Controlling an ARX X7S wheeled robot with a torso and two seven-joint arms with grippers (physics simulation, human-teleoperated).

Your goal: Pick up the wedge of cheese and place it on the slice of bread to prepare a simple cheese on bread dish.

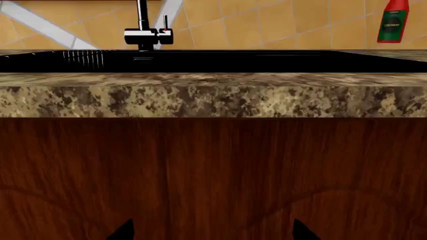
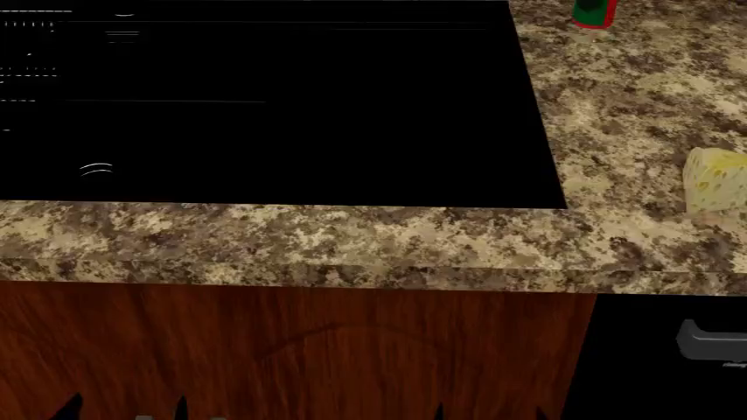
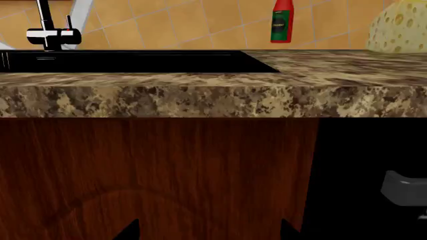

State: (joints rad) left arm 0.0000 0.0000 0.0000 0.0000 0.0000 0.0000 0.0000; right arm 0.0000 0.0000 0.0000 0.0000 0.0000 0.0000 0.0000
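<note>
The wedge of cheese (image 2: 715,180), pale yellow with round holes, sits on the granite counter at the right edge of the head view. Part of it also shows in the right wrist view (image 3: 400,27). The slice of bread is out of view. My left gripper (image 2: 126,409) and right gripper (image 2: 491,413) hang low in front of the wooden cabinet, below the counter edge. Only dark fingertips (image 1: 123,231) show in the left wrist view and fingertips (image 3: 130,230) in the right wrist view. Both pairs stand wide apart with nothing between them.
A black sink (image 2: 268,105) is set in the granite counter (image 2: 350,241), with a faucet (image 1: 147,32) behind it. A red and green bottle (image 2: 596,12) stands at the back. A grey handle (image 2: 712,339) sticks out of the dark opening right of the wooden cabinet (image 2: 292,350).
</note>
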